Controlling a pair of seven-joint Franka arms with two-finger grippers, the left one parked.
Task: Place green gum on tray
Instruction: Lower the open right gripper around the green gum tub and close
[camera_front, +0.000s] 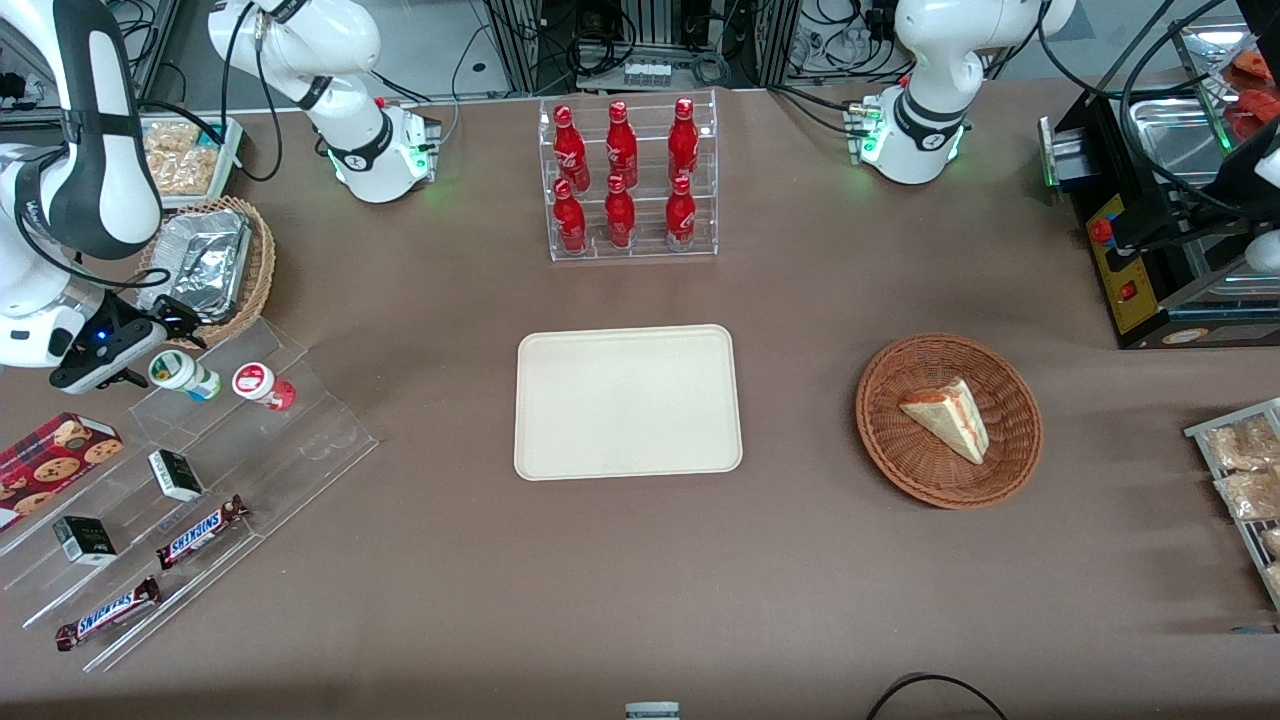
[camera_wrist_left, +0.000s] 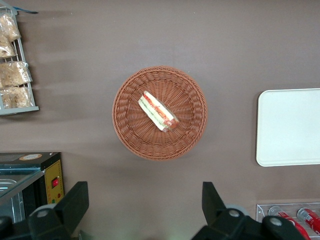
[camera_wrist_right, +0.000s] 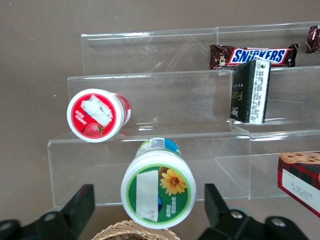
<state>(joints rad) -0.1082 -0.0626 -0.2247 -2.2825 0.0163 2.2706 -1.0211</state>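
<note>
End effector: the end effector (camera_wrist_right: 145, 210) hangs close over the clear tiered rack (camera_front: 200, 480) at the working arm's end of the surface (camera_front: 620, 580); its two fingers (camera_wrist_right: 75, 207) are spread wide, released, one on each side of the green gum, not touching it.
Green gum: the green gum (camera_wrist_right: 158, 187) stands on the rack's top step, lid facing the wrist camera; in the front view the green gum (camera_front: 183, 374) sits just beside the end effector (camera_front: 125, 350).
Red gum: the red-lidded bottle (camera_wrist_right: 97, 115) stands just beside the green one on the same rack, apart from it.
Tray: the tray (camera_front: 628, 402) lies flat mid-surface, well apart from the rack, with nothing on it.
Basket: the wicker basket (camera_front: 1010, 440), toward the parked arm's end, holds a sandwich wedge (camera_front: 948, 418).
</note>
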